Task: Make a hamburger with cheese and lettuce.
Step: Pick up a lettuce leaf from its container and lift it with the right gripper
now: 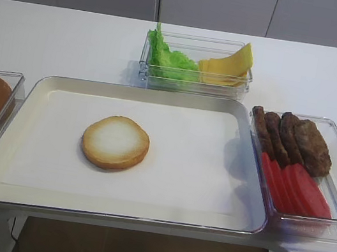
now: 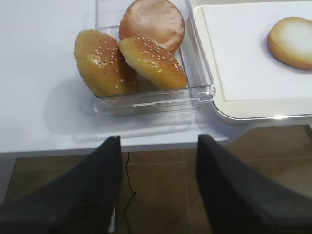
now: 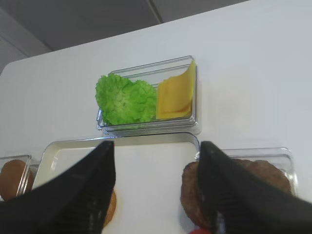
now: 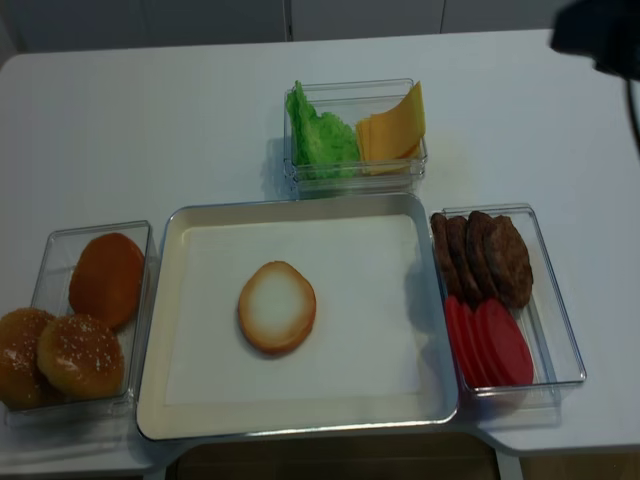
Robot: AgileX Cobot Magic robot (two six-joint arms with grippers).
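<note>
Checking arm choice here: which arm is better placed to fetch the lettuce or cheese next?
Probably right. The right gripper, open, faces the lettuce and cheese; the left gripper hangs off the table edge by the sesame buns.

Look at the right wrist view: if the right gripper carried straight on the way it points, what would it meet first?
Probably the clear box holding the lettuce and cheese, framed between the open right gripper fingers. The tray rim lies nearer, so depth leaves it uncertain.

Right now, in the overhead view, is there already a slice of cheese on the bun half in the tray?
No: the bun half lies bare on the tray, while the cheese sits in its container beside the lettuce.
</note>
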